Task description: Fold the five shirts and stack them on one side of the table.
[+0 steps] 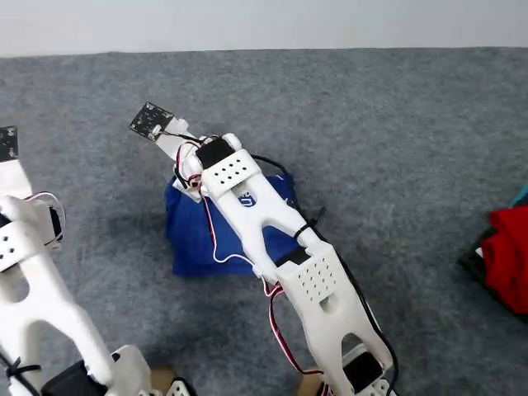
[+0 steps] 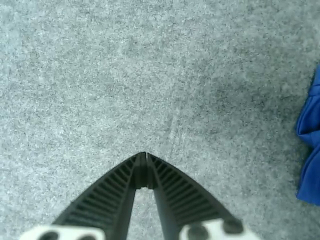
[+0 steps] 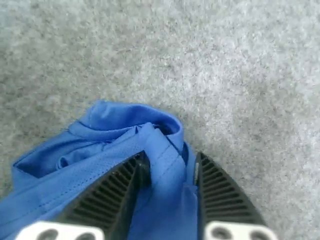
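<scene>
Grey felted table (image 1: 396,124) underfoot of everything, pale wall (image 1: 247,25) beyond its far edge. Near the middle, crumpled and partly doubled over: blue shirt (image 1: 191,235), taken as the landmark. Directly above it, stretched out from the near edge: right arm (image 1: 272,223). At its tip, right hand (image 3: 170,159) opening around a raised ridge of blue cloth close to a rolled hem or collar, hard to tell which, with fabric bunched between the two fingers and draped over one. Straddled at an edge rather than mid-panel, presumably to flip one layer across the rest without hauling the whole garment along. Just off one side of the blue shirt, near but not touching: left hand (image 2: 146,157), pressed together on nothing, hovering over bare table with only the shirt's border at the margin of its wrist view. Seemingly parked clear to leave room for the fold, or ready to pin the opposite edge. Well apart from the blue shirt, at the table's rim on the right arm's side: heap of red cloth (image 1: 507,256) with dark and teal scraps alongside, probably more shirts, folded or not impossible to say. Task judged early, with the blue shirt not yet a neat rectangle.
</scene>
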